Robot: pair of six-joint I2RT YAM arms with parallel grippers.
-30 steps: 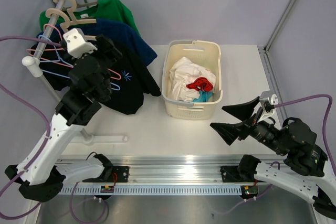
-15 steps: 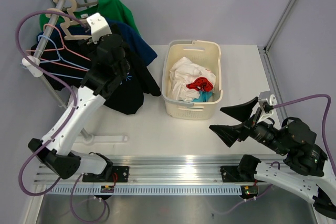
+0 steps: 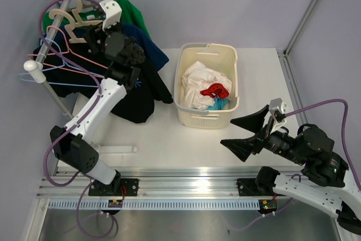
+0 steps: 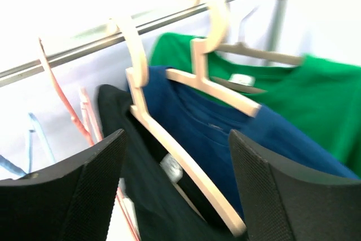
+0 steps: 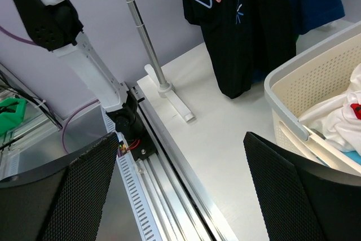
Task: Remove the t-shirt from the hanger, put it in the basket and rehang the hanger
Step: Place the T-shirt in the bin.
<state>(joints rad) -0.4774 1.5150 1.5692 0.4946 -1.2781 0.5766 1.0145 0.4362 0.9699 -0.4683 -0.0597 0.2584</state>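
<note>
A black t-shirt (image 3: 135,97), a blue t-shirt (image 3: 148,43) and a green t-shirt (image 3: 131,12) hang on wooden hangers on a rail at the far left. My left gripper (image 3: 84,29) is open and empty, raised close to the hanger necks. In the left wrist view its jaws (image 4: 177,139) stand wide apart around the black t-shirt's (image 4: 130,156) wooden hanger (image 4: 169,156), apart from it. The blue t-shirt (image 4: 237,134) and green t-shirt (image 4: 304,94) hang behind. My right gripper (image 3: 228,132) is open and empty above the table's front right.
A cream laundry basket (image 3: 180,71) with white, red and teal clothes stands mid-table; it also shows in the right wrist view (image 5: 316,83). Several thin pink and blue wire hangers (image 3: 62,66) hang empty on the rail (image 4: 169,21). The rail's stand foot (image 3: 113,149) rests near the front left.
My left arm has swung back from in front of the black t-shirt to the hanger necks. My right gripper has drifted slightly left.
</note>
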